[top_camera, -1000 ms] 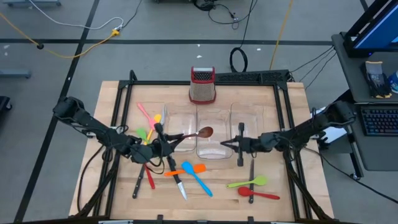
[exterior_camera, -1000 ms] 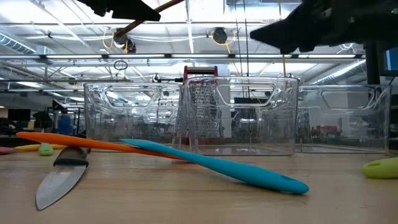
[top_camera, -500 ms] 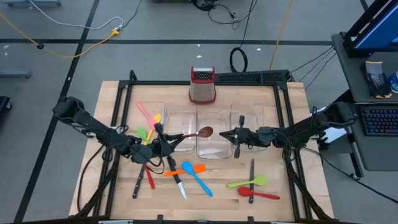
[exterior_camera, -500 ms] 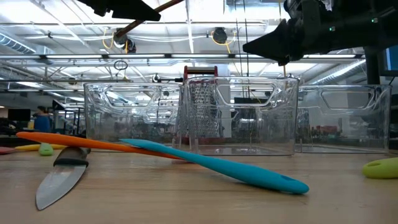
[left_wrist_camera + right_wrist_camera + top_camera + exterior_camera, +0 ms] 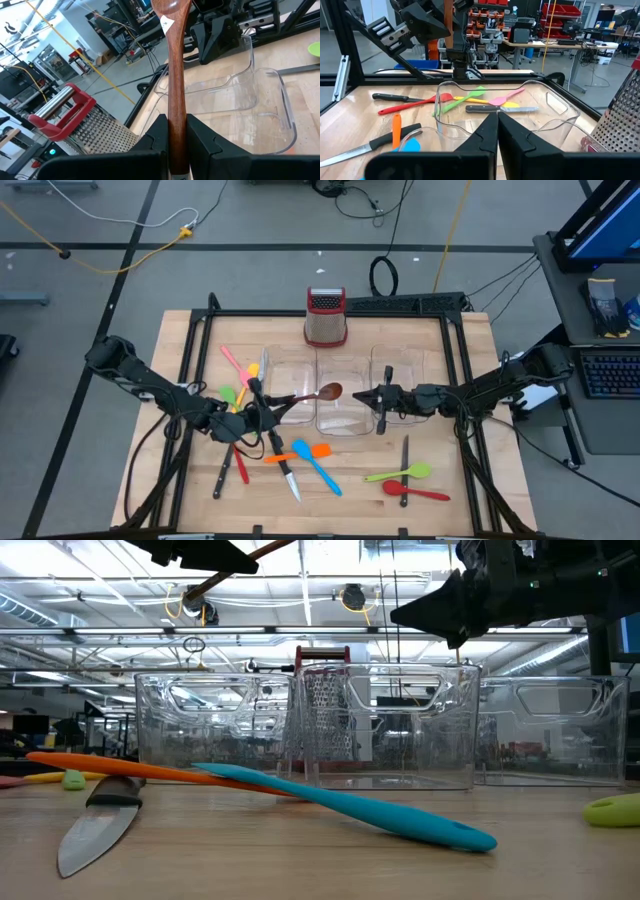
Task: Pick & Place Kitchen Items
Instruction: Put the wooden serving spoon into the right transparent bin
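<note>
brown spoon (image 5: pixel 318 394): dark reddish wood with a smooth rounded handle and an oval bowl; carried above the table, the bowl over the near edge of the middle clear bin (image 5: pixel 343 395), the handle running back to the left gripper. a small white sticker sits on the neck below the bowl in the left wrist view; its print is too small to read.
left gripper (image 5: pixel 262 412): fingers closed tight on the spoon's handle, raised above the left clear bin (image 5: pixel 283 383).
right gripper (image 5: pixel 366 398): fingers pressed together with nothing between them, raised over the boundary of the middle bin and the right clear bin (image 5: pixel 400 370), pointing toward the spoon's bowl and just short of it.
blue spatula (image 5: pixel 316 465): light blue, flat on the table in front of the bins, lying across the orange spatula (image 5: pixel 300 454).
knives: one black-handled knife (image 5: pixel 283 462) lies crossing beside the orange spatula, a second knife (image 5: pixel 404 458) lies to the right of the blue one, a third knife (image 5: pixel 223 473) lies at the left.
green spoon (image 5: pixel 398 473) and red spoon (image 5: pixel 415 492): side by side near the right front of the table.
pink spatula (image 5: pixel 233 362) and yellow spatula (image 5: pixel 248 380): left of the bins, beside a green spatula (image 5: pixel 229 394).
box grater (image 5: pixel 326 317): steel with a red top, upright behind the bins.
writing: none readable on any item.
</note>
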You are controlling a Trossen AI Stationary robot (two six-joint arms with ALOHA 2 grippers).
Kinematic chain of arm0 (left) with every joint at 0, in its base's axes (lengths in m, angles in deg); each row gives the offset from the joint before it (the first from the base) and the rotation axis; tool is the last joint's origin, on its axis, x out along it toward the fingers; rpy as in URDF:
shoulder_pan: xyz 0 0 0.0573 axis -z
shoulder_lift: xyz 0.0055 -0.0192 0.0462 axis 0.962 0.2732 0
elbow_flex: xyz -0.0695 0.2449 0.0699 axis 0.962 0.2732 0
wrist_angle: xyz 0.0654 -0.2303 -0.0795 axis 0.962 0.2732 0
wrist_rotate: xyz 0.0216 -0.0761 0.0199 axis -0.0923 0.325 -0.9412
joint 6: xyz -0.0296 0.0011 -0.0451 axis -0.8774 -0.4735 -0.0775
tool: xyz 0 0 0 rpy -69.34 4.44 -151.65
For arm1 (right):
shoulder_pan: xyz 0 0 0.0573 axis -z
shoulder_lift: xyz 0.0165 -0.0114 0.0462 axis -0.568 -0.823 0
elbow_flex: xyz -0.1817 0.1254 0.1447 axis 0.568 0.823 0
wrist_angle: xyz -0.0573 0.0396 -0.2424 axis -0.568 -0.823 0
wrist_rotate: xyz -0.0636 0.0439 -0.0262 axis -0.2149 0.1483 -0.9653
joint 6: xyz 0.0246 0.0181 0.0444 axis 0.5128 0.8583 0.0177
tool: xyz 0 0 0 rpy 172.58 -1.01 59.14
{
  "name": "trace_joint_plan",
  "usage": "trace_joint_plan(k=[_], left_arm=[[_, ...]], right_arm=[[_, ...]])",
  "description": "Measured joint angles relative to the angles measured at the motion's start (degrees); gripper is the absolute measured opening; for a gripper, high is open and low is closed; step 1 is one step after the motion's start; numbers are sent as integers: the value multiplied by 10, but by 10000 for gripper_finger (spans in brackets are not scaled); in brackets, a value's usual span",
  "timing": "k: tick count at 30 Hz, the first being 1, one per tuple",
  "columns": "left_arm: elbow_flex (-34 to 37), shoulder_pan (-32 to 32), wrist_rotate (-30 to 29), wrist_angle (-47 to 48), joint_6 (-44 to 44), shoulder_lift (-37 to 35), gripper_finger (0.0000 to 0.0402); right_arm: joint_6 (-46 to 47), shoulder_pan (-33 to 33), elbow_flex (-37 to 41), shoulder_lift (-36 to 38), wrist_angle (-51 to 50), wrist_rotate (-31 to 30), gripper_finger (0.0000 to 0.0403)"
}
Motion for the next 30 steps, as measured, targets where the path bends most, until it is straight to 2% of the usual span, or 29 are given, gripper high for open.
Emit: trace_joint_plan(k=[7,12,24,30], left_arm=[[0,0,0,0,0,0,27],[0,0,0,0,0,0,27],[0,0,0,0,-3,0,27],[0,0,0,-1,-3,0,27]], right_arm=[[5,0,0,0,7,1,4],[-7,0,0,0,18,78,4],[21,-1,0,0,24,76,4],[18,4,0,0,34,149,4]])
